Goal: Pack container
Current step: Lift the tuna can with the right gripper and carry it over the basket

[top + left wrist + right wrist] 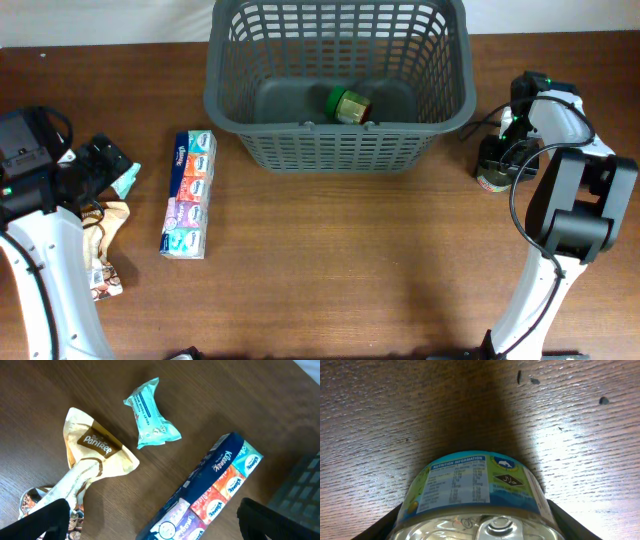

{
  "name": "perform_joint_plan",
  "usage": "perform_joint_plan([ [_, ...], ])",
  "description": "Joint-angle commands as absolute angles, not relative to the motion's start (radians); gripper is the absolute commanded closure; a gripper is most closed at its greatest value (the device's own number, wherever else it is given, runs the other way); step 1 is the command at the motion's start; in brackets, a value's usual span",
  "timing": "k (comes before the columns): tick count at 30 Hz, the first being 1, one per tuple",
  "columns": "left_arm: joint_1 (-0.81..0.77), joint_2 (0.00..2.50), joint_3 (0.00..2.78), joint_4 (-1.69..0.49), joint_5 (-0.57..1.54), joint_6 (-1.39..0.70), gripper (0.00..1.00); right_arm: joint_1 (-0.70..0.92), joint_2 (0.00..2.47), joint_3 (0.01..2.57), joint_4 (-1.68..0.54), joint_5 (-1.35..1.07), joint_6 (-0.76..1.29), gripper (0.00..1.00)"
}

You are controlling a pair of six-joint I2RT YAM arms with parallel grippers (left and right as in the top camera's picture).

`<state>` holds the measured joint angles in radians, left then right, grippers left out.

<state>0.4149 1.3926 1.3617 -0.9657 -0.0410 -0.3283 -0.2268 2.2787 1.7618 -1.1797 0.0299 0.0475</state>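
Observation:
The dark grey container stands at the back middle, with a green and gold can on its floor. My right gripper is on the table just right of the container, its fingers closed against the sides of a tin can with a blue and green label and a pull tab. My left gripper is open and empty at the far left, to the left of a multicolour tissue pack. The container's corner shows at the right edge of the left wrist view.
A teal wipes packet and a beige Pantree pouch lie by the left gripper. The tissue pack lies lengthwise left of the container.

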Motion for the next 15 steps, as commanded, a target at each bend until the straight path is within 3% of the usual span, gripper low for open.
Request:
perform_joint_plan([
  [1,0.42,1.393,1.375,-0.966,-0.049,-0.32,0.01,-0.23,2.296,1.764,-1.18,0.057,0.063,0.96],
  [15,0.42,1.393,1.375,-0.966,-0.049,-0.32,0.0,-0.231,2.295,2.002,-1.318,0.065,0.087,0.96],
])
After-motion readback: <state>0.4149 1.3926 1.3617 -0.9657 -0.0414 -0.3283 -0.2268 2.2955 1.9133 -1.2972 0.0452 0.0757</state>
